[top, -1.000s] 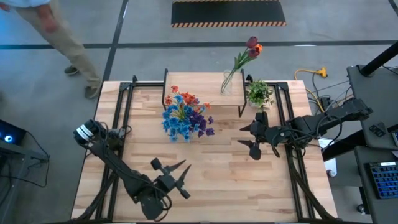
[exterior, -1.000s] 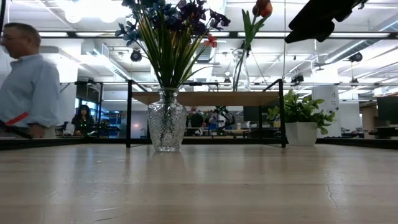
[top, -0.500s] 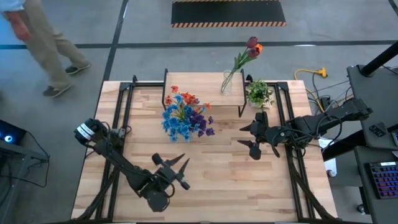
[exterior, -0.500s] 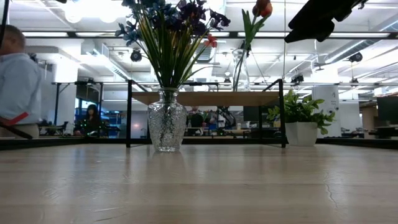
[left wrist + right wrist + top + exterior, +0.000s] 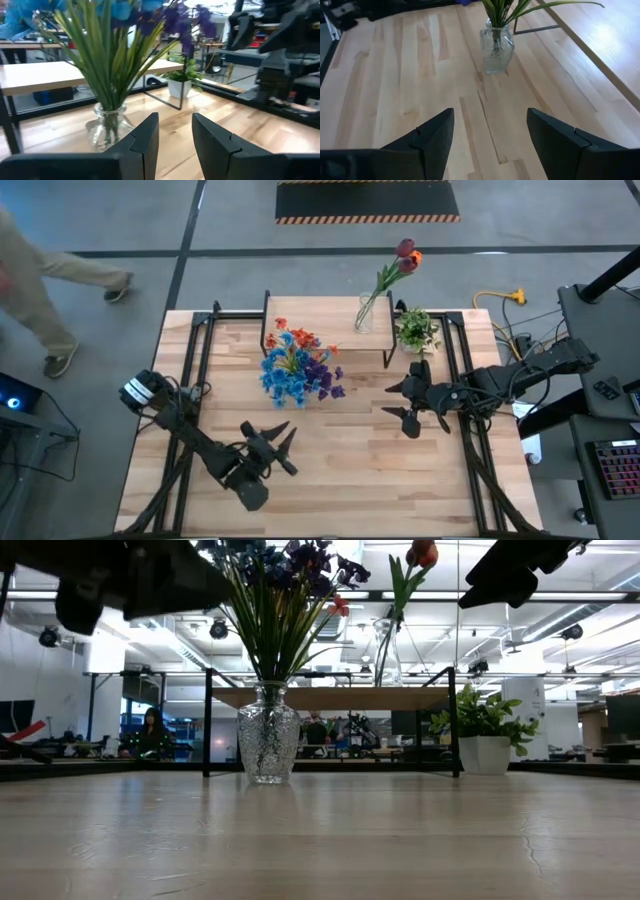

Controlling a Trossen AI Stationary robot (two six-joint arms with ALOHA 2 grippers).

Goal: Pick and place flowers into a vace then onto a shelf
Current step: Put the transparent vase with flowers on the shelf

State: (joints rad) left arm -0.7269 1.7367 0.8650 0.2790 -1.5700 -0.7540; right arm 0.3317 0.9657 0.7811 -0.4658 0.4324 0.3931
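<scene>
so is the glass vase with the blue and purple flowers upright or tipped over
Upright. In the low view the glass vase stands flat on the table, its flowers rising straight up, in front of the shelf.

Bright, even light falls on my worktop from overhead; seen from above, shadows under my arms are faint and soft. At table height, ceiling lamps blaze white behind the flowers, so their heads read dark against the glare, and the near boards blur. My left claw sits soft and out of focus up close, as do the blue and purple heads. My right claw shows dark, with a pale sheen on the boards beyond it.
</scene>
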